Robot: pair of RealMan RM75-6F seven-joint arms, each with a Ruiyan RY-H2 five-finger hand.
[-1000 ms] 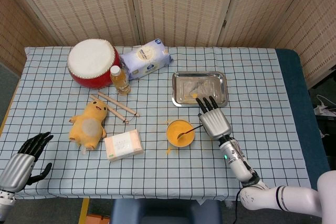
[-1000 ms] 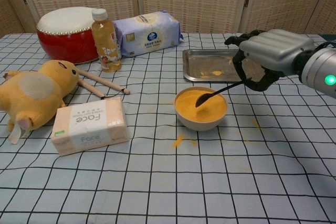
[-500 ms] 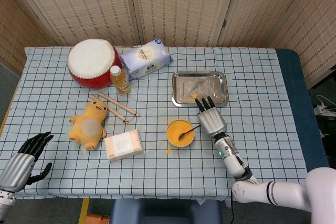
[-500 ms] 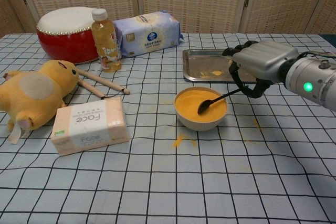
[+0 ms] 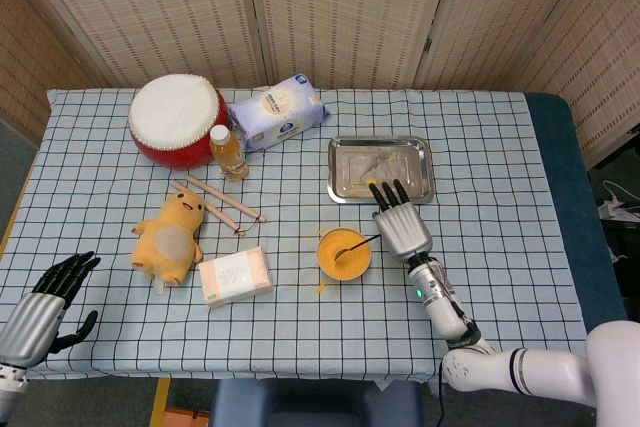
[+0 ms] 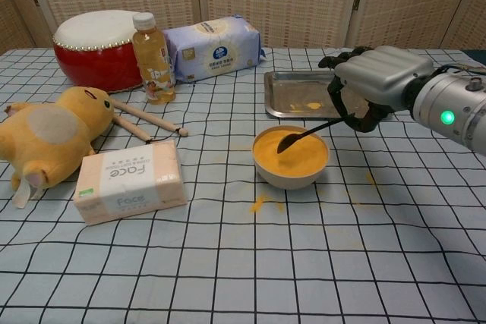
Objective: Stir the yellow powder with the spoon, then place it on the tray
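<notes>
A small bowl [image 5: 343,254] [image 6: 290,158] of yellow powder stands in the middle of the table. Its surface holds the tip of a black spoon [image 6: 304,133] [image 5: 354,244], whose handle slants up to the right. My right hand [image 5: 399,221] [image 6: 372,80] grips that handle just right of the bowl, fingers curled around it. Behind the bowl lies a shiny metal tray [image 5: 380,169] [image 6: 302,95] with a yellow smear in it. At the front left corner, my left hand [image 5: 45,305] rests open, away from everything, seen only in the head view.
Spilled yellow powder [image 6: 260,202] lies in front of the bowl. A tissue box [image 6: 129,180], a plush duck [image 6: 47,136], two drumsticks [image 6: 148,122], a juice bottle [image 6: 153,58], a red drum [image 6: 98,48] and a wipes pack [image 6: 215,48] fill the left half.
The spoon tip has swept toward the bowl's front and then back toward its far left side, as my right hand shifted slightly left and back. The left hand stayed still.
</notes>
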